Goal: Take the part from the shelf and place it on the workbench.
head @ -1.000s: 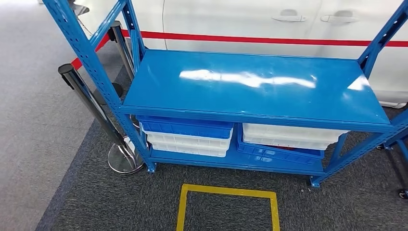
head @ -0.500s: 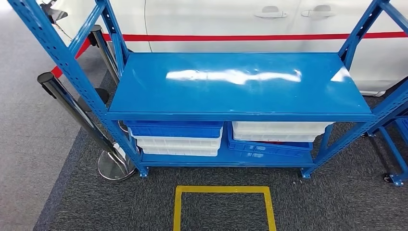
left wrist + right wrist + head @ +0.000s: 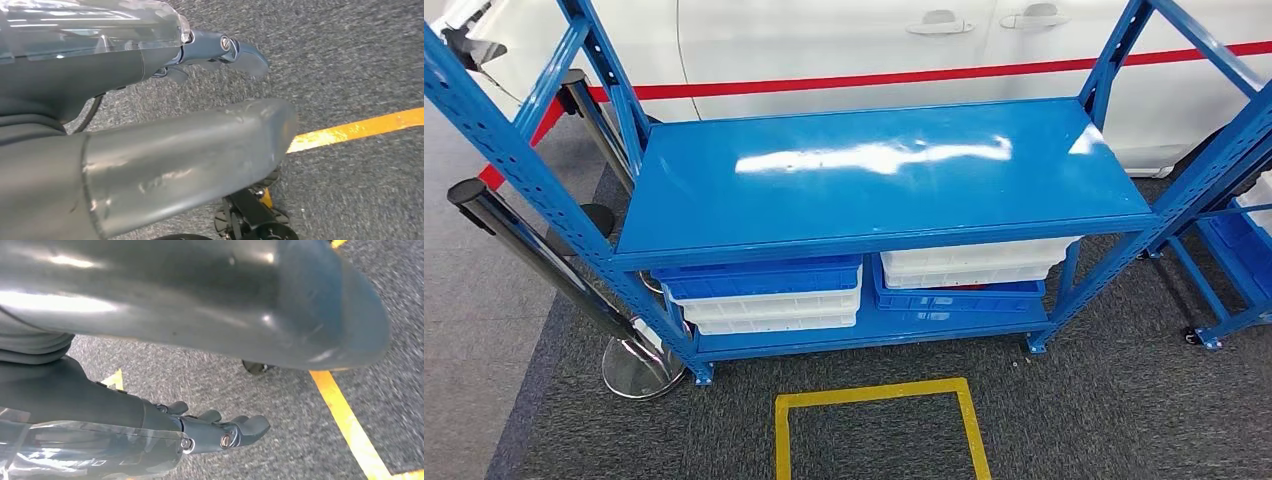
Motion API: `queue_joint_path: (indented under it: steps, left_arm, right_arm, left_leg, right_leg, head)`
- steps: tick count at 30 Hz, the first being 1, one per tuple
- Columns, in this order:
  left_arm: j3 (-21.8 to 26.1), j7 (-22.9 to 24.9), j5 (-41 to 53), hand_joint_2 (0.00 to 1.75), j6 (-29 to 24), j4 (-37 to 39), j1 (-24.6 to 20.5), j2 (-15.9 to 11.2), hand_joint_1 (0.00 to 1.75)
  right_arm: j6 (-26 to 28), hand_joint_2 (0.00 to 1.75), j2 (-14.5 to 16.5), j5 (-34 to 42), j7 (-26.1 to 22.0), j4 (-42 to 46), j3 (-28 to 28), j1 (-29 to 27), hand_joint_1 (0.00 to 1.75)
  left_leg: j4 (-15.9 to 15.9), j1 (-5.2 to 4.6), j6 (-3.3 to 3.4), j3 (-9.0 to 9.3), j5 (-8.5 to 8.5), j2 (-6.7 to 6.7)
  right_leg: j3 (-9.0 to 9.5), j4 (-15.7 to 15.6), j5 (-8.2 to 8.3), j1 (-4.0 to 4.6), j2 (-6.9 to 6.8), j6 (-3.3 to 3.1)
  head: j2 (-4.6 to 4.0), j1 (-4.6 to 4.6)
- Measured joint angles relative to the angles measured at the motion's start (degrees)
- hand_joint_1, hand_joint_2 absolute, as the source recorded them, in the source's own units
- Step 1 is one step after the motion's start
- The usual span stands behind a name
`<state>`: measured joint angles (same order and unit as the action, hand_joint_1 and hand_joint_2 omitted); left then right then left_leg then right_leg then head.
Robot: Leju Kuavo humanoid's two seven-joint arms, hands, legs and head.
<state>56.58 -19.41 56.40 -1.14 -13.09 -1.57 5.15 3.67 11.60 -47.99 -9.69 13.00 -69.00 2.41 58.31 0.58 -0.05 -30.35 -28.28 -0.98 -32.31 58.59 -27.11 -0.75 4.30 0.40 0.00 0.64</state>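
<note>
1. Both hands hang at your robot's sides over the carpet: the left hand (image 3: 165, 150) and the right hand (image 3: 200, 315) each hold nothing, thumb and fingers loosely apart.

2. You should know that no part is to be seen. The shelf (image 3: 874, 175) stands ahead with a bare, glossy blue top; whatever is to be fetched may lie in the bins beneath, whose contents are hidden.

3. Likely trouble: reaching before you have found the part. The blue bin (image 3: 759, 275) sits on white bins (image 3: 769, 310), and more white bins (image 3: 974, 262) sit on a tilted blue one, all tucked low under the top board, so a hand going in could strike that board's front edge.

4. Watch the uprights at both ends of the shelf and the stanchion (image 3: 534, 255) leaning just beside its left post; an arm swinging wide, or a step off line, could knock them.

5. Floor: dark carpet with a yellow square (image 3: 874, 430) taped in front of the shelf, probably your standing mark.

6. Behind the shelf you have a white car (image 3: 824, 40) and a red barrier tape (image 3: 904, 75). A second blue rack (image 3: 1234, 240) stands close on the right.
</note>
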Motion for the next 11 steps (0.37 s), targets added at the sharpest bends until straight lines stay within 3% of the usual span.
queue_joint_path:
  steps: [2,3,5,6,7,8,11]
  left_arm:
    - [0.2,0.0,0.1,0.0,0.0,0.0,0.0,0.0,0.0]
    - [0.2,0.0,0.2,0.0,0.0,0.0,0.0,0.0,0.0]
    - [0.4,0.0,0.5,0.0,0.0,0.0,0.2,0.0,0.0]
    - [0.5,0.0,0.7,0.0,0.0,0.0,0.3,0.0,0.0]
    - [0.6,0.1,0.8,0.0,0.0,0.0,0.4,0.0,0.0]
    - [0.6,0.1,0.9,0.0,0.0,0.0,0.4,0.0,0.0]
    - [0.7,0.2,1.1,0.0,-0.1,0.0,0.3,0.0,0.0]
  right_arm:
    - [0.1,0.0,0.0,-0.3,0.0,0.0,0.0,-0.1,0.0]
    - [0.1,0.0,0.0,-0.4,0.1,0.0,0.0,-0.1,0.0]
    - [0.1,0.0,0.0,-0.6,0.2,0.0,0.0,0.0,0.0]
    - [0.0,0.0,0.0,-0.7,0.4,0.0,0.0,0.1,0.0]
    - [-0.1,0.0,0.0,-0.8,0.7,0.0,0.0,0.1,0.0]
    - [-0.1,0.44,0.0,-0.9,0.9,0.0,0.0,0.1,0.0]
    - [-0.1,1.75,0.0,-1.1,1.4,0.0,0.0,0.0,0.0]
  left_leg:
    - [-0.6,0.14,0.95,0.27,0.51,0.34]
    - [-0.9,0.24,1.38,0.34,0.77,0.55]
    - [-1.0,0.1,1.83,0.16,0.94,1.0]
    - [-1.0,0.01,1.88,0.09,0.94,1.22]
    - [-1.0,-0.06,1.9,0.06,0.92,1.41]
    - [-1.0,-0.1,1.89,0.08,0.89,1.52]
    - [-0.8,-0.16,1.65,0.31,0.68,1.61]
  right_leg:
    - [-0.33,0.9,-0.85,-0.04,-1.03,0.6]
    - [-1.23,2.9,-2.21,0.0,-1.89,0.8]
    - [-4.53,9.9,-6.0,-0.02,-3.39,1.04]
    - [-6.2,13.3,-7.38,-0.04,-3.6,1.17]
    - [-7.16,15.3,-7.76,-0.05,-3.7,1.24]
    - [-7.1,15.3,-7.01,-0.05,-3.77,1.24]
    - [-2.78,7.0,-1.97,0.02,-4.15,0.77]
  head:
    - [0.0,-0.14]
    - [0.0,-0.3]
    - [0.0,-0.59]
    - [0.0,-0.63]
    - [-0.01,-0.62]
    - [-0.01,-0.62]
    - [0.0,-0.66]
